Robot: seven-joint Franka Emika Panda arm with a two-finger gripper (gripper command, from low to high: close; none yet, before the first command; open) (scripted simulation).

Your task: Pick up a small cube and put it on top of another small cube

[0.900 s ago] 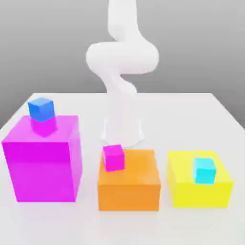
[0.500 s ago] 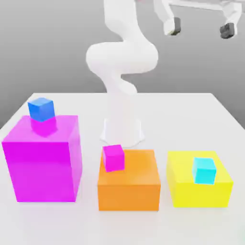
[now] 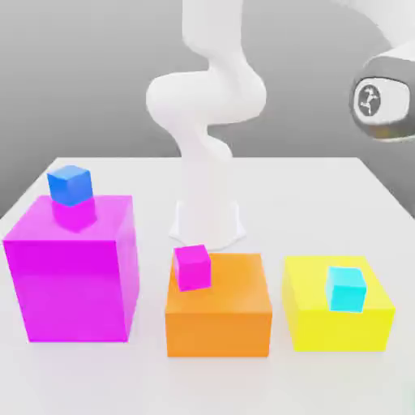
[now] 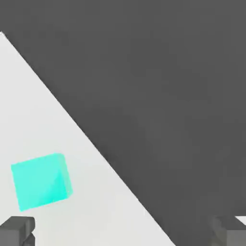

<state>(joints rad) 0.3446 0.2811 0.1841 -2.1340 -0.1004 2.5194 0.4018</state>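
A small teal-green cube [image 4: 41, 181] lies on the white table [image 4: 29, 105], a short way in from its edge. My gripper [image 4: 124, 233] is open, its two dark fingertips [image 4: 17, 230] spread wide, with nothing between them; the cube sits close to one fingertip. In the exterior view a small blue cube [image 3: 69, 185] rests on a big magenta block [image 3: 71, 271], a small magenta cube [image 3: 193, 267] on an orange block [image 3: 219, 312], and a sky-cyan cube [image 3: 347, 288] on a yellow block [image 3: 336, 320].
The white arm's base [image 3: 207, 219] stands behind the orange block, and a wrist link [image 3: 385, 101] hangs at the exterior view's upper right. Beyond the table edge [image 4: 96, 144] in the hand view is dark floor.
Half a second ago the open fingers hung at the top of the exterior view. They have since left that picture, and a wrist link has swung in at the upper right. The cubes stayed put.
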